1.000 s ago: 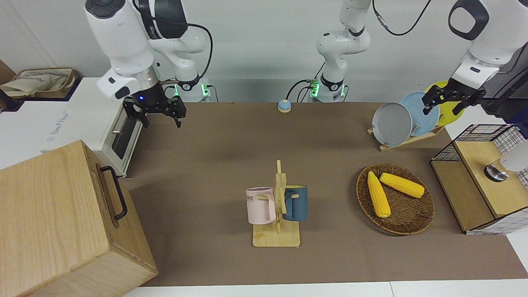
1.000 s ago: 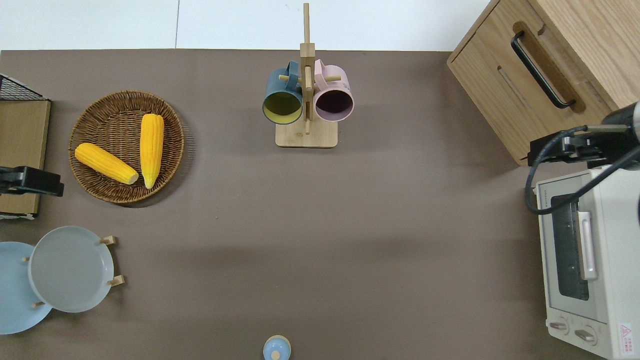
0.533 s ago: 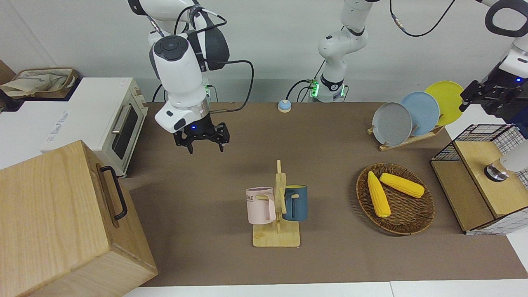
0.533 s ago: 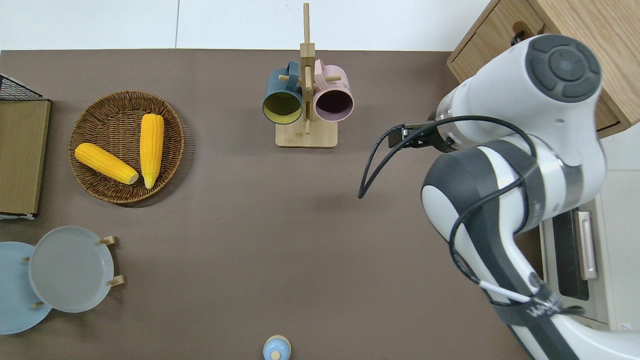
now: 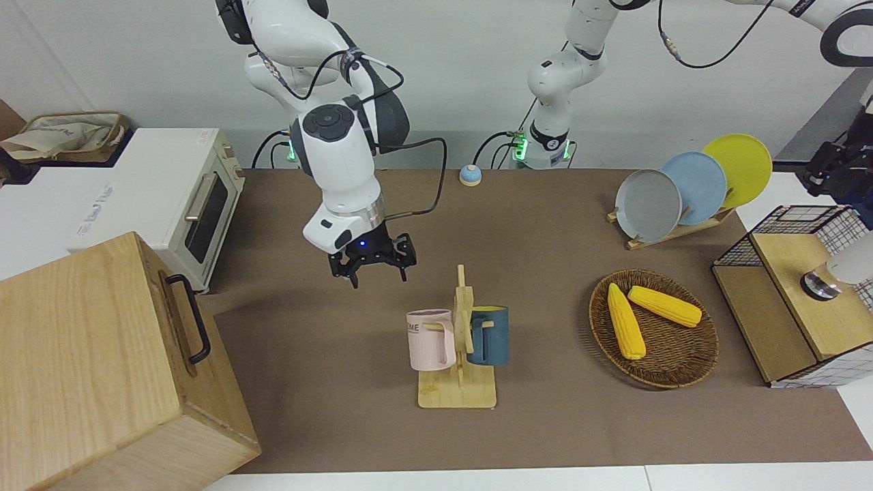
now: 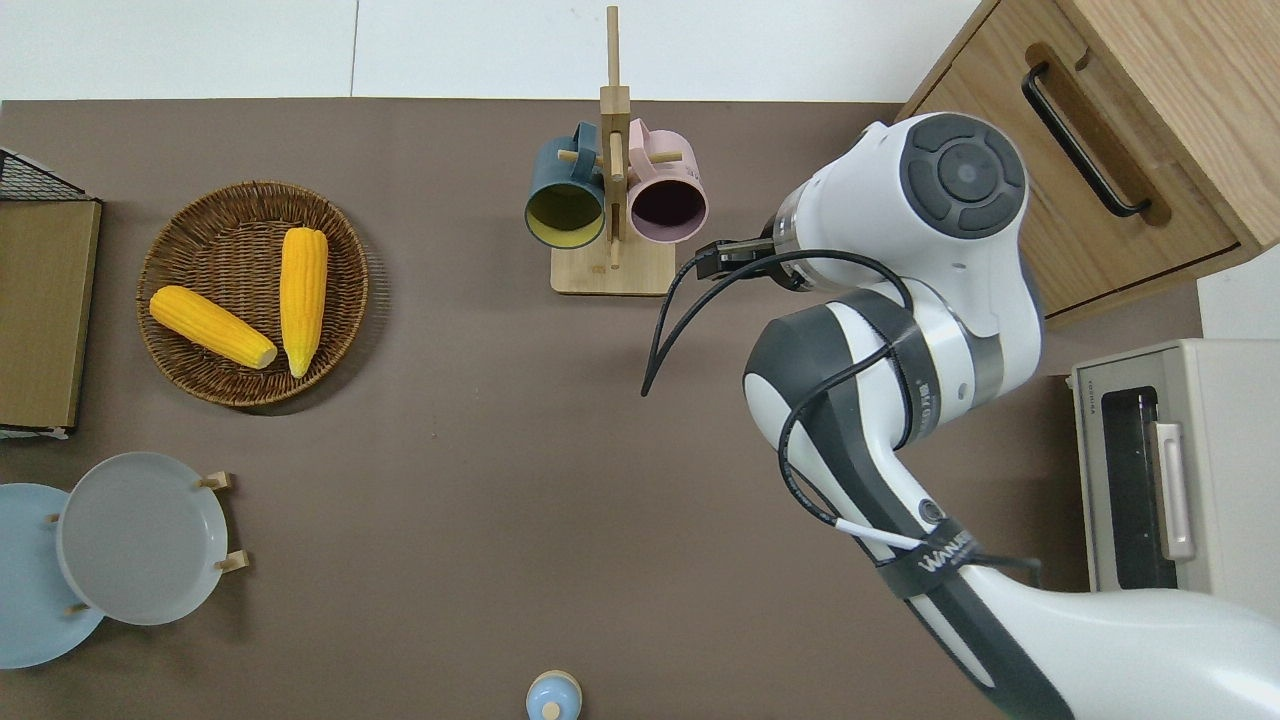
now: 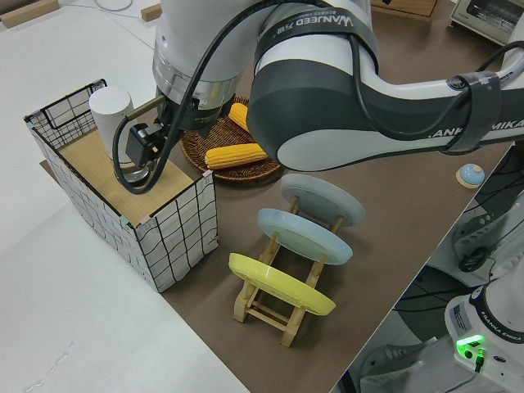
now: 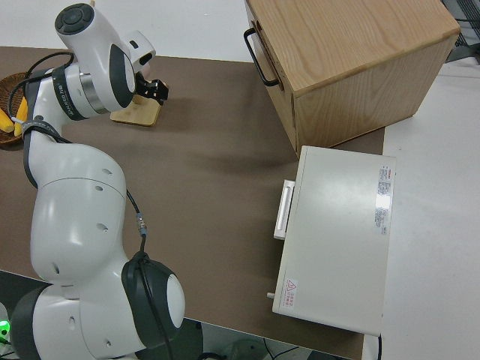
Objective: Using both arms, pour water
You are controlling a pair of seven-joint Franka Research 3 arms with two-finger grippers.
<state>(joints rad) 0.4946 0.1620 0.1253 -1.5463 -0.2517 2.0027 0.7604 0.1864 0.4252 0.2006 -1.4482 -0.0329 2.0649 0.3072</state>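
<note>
While both mugs hang on the rack, the right end effector (image 5: 372, 267), open and empty, approaches the pink mug (image 5: 431, 339); pouring remains undone.

plain pale wall (image 5: 464, 61), brown tabletop (image 5: 327, 341)

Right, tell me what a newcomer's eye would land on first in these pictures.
First, the big white right arm stretched out over the brown table, its right gripper open beside the wooden mug rack, which holds a pink mug and a blue mug. Next, the two yellow corn cobs in the wicker basket, toward the left arm's end of the table.
</note>
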